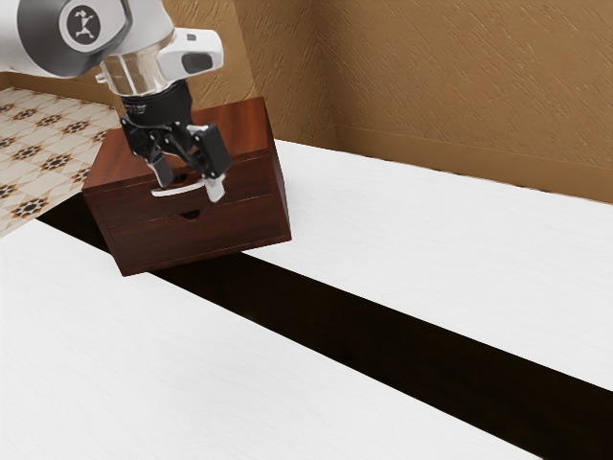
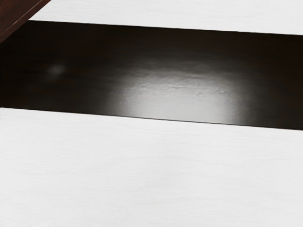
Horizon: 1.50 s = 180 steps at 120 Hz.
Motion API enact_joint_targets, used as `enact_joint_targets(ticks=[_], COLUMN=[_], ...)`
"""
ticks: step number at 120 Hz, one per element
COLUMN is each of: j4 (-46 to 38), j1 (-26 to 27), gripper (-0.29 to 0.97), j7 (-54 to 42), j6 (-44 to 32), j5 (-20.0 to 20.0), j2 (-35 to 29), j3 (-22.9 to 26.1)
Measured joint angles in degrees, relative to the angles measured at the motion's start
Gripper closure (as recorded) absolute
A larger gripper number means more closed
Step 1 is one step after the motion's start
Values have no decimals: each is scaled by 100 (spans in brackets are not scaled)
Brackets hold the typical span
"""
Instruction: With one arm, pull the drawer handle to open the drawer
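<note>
Entry, tabletop as viewed from the hand:
- 1 dark glossy band (image 2: 71, 90), marked by 1 broad pale sheen and 1 small faint highlight.
- 2 white tabletop areas, by which the band is bordered along both long sides: broader area (image 2: 151, 175), narrower area (image 2: 189, 12).
- 1 reddish-brown corner of the drawer cabinet (image 2: 12, 9), seen at one end of the band.

The arm (image 1: 91, 29) is cut off by the exterior view's top and left edges, so its base and near links cannot be seen. The jaws stand in front of the drawer cabinet (image 1: 239, 206) and hide part of its top and upper drawer front. Part of the pale handle (image 1: 182, 192) lies behind them, and contact there cannot be told. The lower drawer's pull (image 1: 192, 214) is visible as a small dark notch. In the wrist view the cabinet (image 2: 12, 16) is cut down to one corner by the edge, and the dark strip (image 2: 165, 71) of the counter (image 2: 142, 170) runs off both sides.
</note>
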<state>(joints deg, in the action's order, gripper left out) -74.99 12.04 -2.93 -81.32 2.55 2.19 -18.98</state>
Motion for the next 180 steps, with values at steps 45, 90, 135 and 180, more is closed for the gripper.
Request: enact_joint_targets(ticks=[45,90,135,180], j4=[1696,-345,-4927,-4946], j1=[-285,-675,-765,-746], gripper=[0,0,0,0], j7=[-12,-15,-559,-3438], j6=[156,-58,-1695,-2848], j5=[-252,-803,296,1196], j2=[-242,-851,-3623,-3394], j3=[53,300,1788,1763])
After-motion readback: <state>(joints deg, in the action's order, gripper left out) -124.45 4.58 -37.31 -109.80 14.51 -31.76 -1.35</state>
